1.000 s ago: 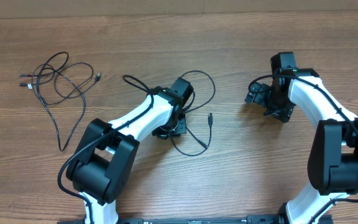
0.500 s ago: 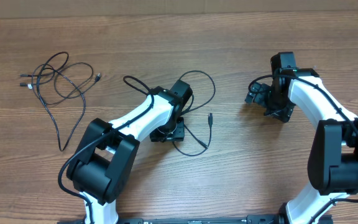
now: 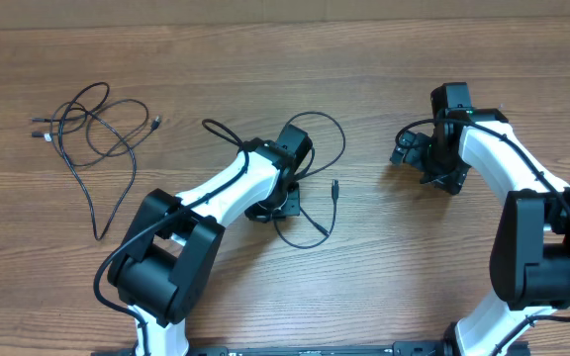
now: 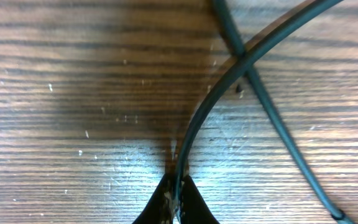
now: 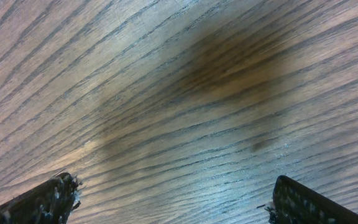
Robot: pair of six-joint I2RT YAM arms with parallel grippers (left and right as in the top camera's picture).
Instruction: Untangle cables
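Left gripper [image 4: 178, 200], jaws clenched on the single cable [image 3: 334, 190] at mid-surface: over the last second I have edged it slightly toward the right edge, and the loop has barely changed shape. The tangled bundle [image 3: 92, 129] near the far left corner lies well apart, which I judge to be the work remaining. Right gripper [image 5: 176, 202] hovers released and empty, and only my left arm's own cord [image 3: 209, 126] arches near the held strand.

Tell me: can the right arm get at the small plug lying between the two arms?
Probably yes. The plug lies on bare table left of the open right claw, with nothing between them; the left arm is beyond it.
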